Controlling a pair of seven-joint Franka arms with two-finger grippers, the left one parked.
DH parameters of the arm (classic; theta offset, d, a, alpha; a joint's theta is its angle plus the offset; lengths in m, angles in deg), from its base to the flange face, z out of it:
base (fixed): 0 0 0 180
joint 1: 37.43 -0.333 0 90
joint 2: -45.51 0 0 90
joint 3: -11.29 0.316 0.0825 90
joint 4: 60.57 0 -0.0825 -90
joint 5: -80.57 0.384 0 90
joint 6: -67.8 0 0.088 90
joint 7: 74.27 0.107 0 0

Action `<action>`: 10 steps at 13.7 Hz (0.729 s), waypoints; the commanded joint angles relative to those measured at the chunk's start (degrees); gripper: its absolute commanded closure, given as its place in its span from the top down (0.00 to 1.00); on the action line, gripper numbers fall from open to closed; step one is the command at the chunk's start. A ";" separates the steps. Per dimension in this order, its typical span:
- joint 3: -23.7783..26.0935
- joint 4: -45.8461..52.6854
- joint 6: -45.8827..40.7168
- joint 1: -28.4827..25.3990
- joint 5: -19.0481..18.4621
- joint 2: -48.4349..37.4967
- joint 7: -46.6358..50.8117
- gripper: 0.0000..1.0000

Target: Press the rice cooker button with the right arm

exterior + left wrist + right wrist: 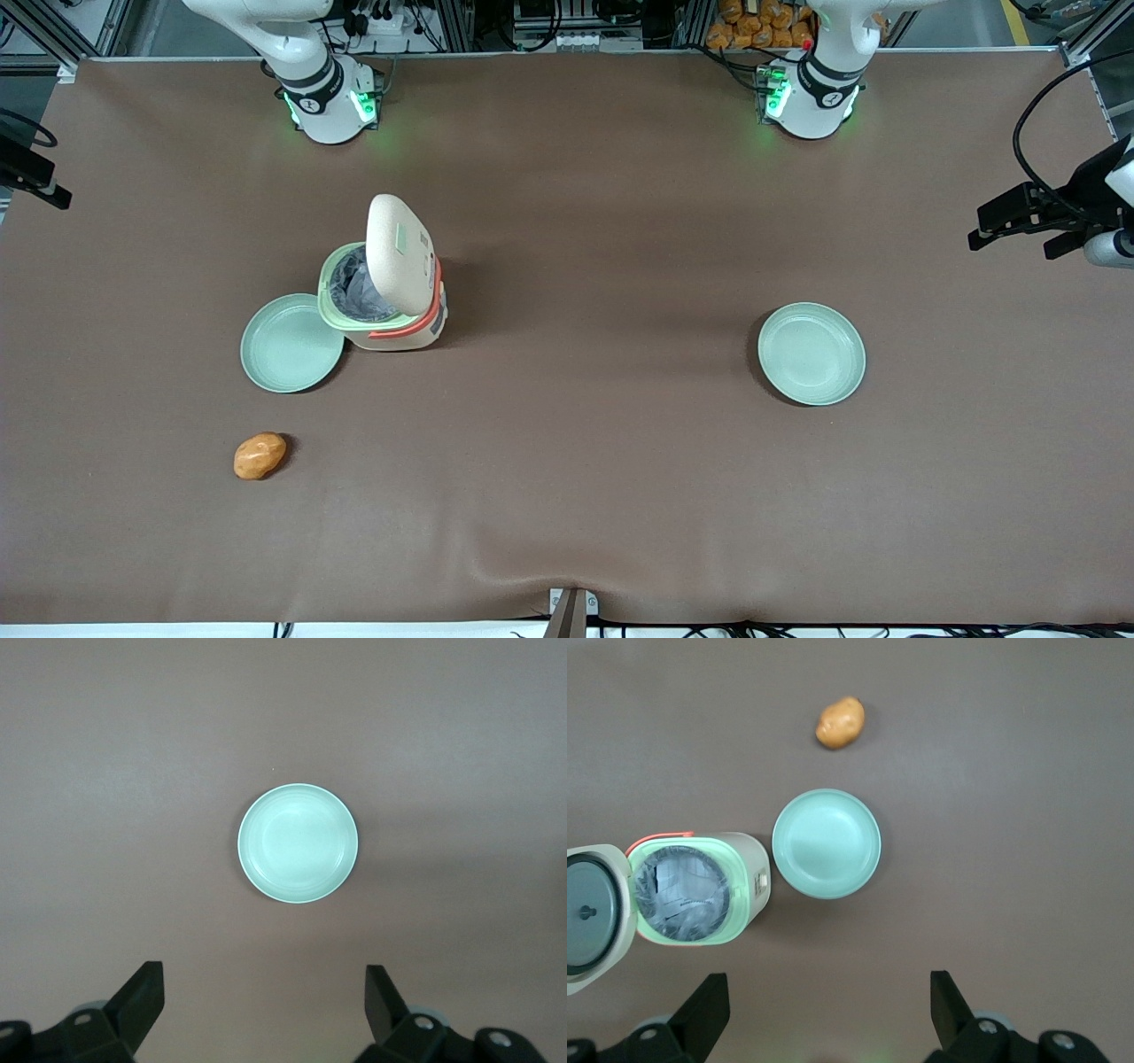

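Rice cooker [390, 292] sits w/ lid up, touching a pale green plate [291, 344] on the working arm's end of the table. Gripper [824, 1014] hangs high above both, fingers [704, 1010] wide apart, holding nothing. Potato [260, 455] lies nearer the front camera.

The rice cooker [700, 890]'s raised lid [594, 917] is cut by the frame edge. The claw [828, 1014] shows only its spread fingertips [704, 1010]. The cooker's button is hidden.

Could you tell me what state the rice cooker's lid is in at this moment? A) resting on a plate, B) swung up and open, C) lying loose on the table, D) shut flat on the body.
B: the rice cooker has its lid standing upright with the inner pot exposed, and the open pincer is high above it.
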 commanded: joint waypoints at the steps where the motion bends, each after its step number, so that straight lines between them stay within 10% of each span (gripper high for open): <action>1: 0.80 6.49 -5.69 -0.18 -0.69 4.81 7.95 1.00; 10: 1.06 -1.67 -0.79 -2.91 -0.43 -0.46 6.39 1.00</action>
